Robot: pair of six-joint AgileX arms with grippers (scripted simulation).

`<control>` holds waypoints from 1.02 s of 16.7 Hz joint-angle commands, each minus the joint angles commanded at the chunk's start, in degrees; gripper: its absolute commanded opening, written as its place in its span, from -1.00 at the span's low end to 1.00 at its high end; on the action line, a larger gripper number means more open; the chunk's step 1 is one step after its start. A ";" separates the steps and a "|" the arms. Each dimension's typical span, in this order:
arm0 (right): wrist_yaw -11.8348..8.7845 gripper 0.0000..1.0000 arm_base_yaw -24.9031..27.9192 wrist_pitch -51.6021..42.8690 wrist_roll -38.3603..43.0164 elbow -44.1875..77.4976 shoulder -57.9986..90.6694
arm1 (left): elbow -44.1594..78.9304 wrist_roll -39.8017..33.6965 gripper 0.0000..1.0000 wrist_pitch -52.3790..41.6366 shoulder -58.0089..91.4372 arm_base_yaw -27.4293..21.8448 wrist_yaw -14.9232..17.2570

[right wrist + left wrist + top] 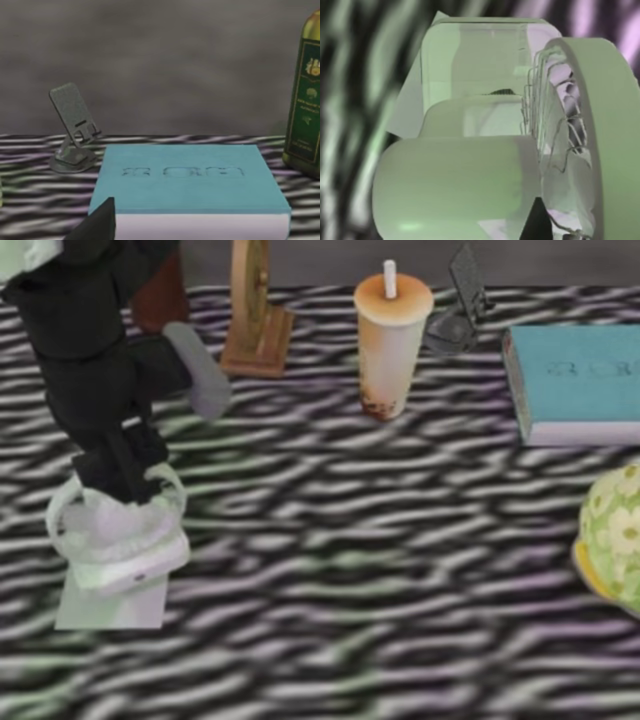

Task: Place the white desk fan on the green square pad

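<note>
The left AgileX arm reaches down over the left side of the zebra-striped black-and-white table, its dark gripper sitting at the top of the small glossy white plastic desk fan with its round ring guard; whether the fingers are closed on the fan or merely beside it cannot be told from above, and the left wrist view shows only the fan's stubby cylindrical motor housing and wire guard up close, with a black tip at the lower edge. The fan is tilted over the thin, flat, pale mint-green square pad, covering its rear portion while the pad's near edge shows bare in front of the base; in the left wrist view the pale sheet appears beyond the fan's rectangular base. Along the far edge of the table stand a wooden upright stand on a square base, a tall orange-white cup with a white straw, and a grey folding phone holder. A thick teal book lies at the right, and a round green floral object with a yellow rim sits near the right edge. The right arm is out of the top view; its wrist camera looks over the teal book toward the phone holder and a dark green labelled bottle, with one dark fingertip showing.
</note>
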 joint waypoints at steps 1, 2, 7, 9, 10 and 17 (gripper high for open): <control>0.00 1.00 0.00 0.00 0.00 0.00 0.00 | -1.35 5.79 -1.00 0.34 -1.22 1.02 0.00; 0.00 1.00 0.00 0.00 0.00 0.00 0.00 | -2.65 11.14 -1.00 0.70 -2.43 1.99 0.01; 0.00 1.00 0.00 0.00 0.00 0.00 0.00 | -7.47 29.64 -1.00 2.28 -7.23 5.66 0.13; 0.00 1.00 0.00 0.00 0.00 0.00 0.00 | -8.41 32.82 -1.00 2.65 -8.25 6.41 0.17; 0.00 1.00 0.00 0.00 0.00 0.00 0.00 | -8.62 33.50 -1.00 2.73 -8.48 6.58 0.18; 0.00 1.00 0.00 0.00 0.00 0.00 0.00 | -9.49 33.69 -1.00 3.74 -8.29 6.37 0.17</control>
